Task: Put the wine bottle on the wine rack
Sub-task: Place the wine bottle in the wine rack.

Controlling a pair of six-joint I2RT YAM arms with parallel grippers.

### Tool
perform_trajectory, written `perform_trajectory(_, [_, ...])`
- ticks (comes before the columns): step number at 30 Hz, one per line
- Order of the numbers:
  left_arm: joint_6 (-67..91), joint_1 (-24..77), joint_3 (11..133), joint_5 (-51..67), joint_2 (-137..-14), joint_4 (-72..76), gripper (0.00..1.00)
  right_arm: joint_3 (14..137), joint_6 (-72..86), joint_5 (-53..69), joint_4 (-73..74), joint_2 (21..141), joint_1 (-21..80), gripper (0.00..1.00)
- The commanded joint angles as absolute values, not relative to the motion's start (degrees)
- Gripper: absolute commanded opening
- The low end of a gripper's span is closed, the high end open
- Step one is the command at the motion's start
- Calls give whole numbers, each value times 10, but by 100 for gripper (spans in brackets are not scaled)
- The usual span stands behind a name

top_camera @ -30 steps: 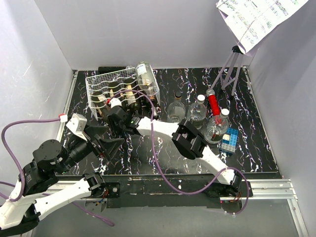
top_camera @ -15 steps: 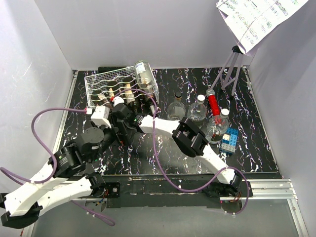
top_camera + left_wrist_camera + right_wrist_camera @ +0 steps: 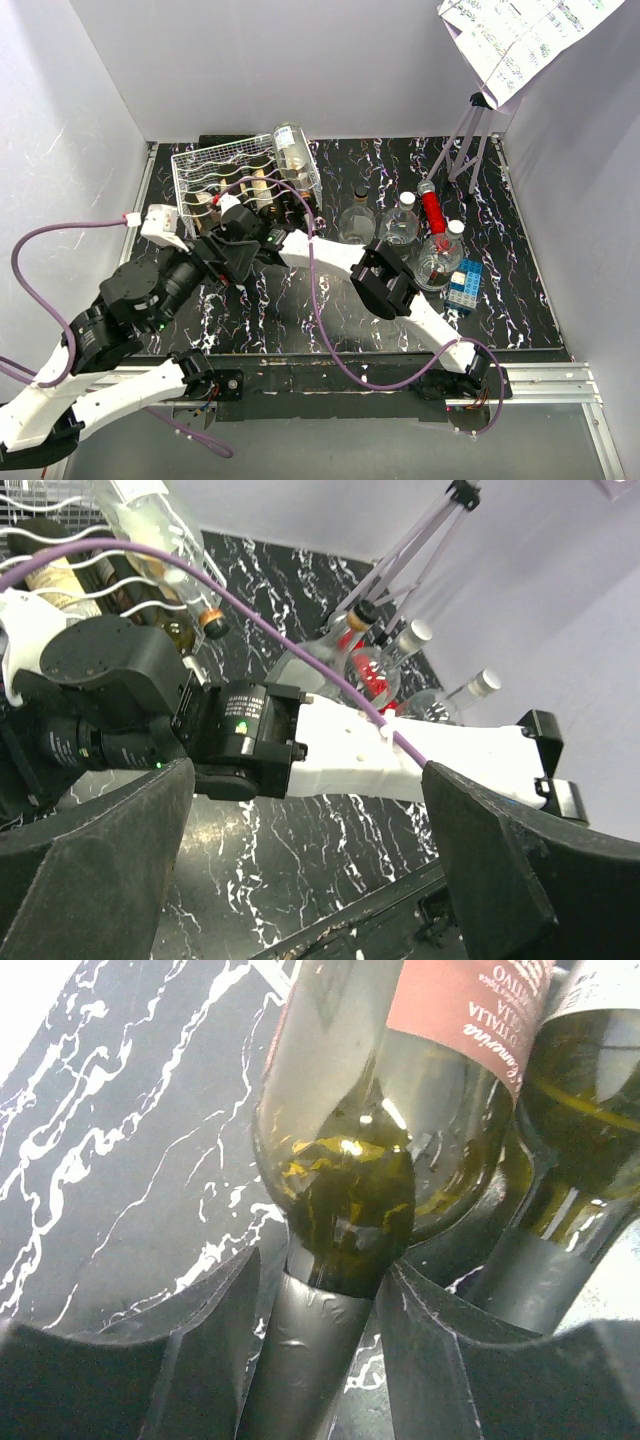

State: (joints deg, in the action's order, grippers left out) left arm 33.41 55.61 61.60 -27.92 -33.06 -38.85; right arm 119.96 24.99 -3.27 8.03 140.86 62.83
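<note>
The white wire wine rack [image 3: 196,166] stands at the back left with dark bottles in its cradles. A green wine bottle [image 3: 400,1090] with a red label lies next to another dark bottle [image 3: 585,1120]. My right gripper [image 3: 320,1280] is open around its black foil neck [image 3: 300,1360], with a gap showing on the left side. From above, the right gripper [image 3: 228,212] sits at the rack's front edge. My left gripper [image 3: 310,880] is wide open with nothing in it, just in front of the right wrist [image 3: 240,735]; in the top view the left gripper [image 3: 238,262] hovers over the marble.
A clear bottle [image 3: 292,150] rests on the rack's right end. Glass flasks [image 3: 357,222] [image 3: 400,224] [image 3: 438,260], a red-necked bottle [image 3: 432,208] and a blue block [image 3: 463,283] stand at the right. A tripod [image 3: 465,140] is at the back. A purple cable [image 3: 315,300] trails over the table.
The left arm has swung about, and its wrist now sits further left than half a second ago. The right arm has stayed at the rack's front.
</note>
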Motion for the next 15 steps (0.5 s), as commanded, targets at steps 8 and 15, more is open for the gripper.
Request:
perform_trajectory(8, [298,553,650,-301,-310,-388,98,1314,214,42,82,1442,642,66])
perform_trajectory(15, [292,553,650,-306,-301,-392,98,1326,220,76,110,1457,635,77])
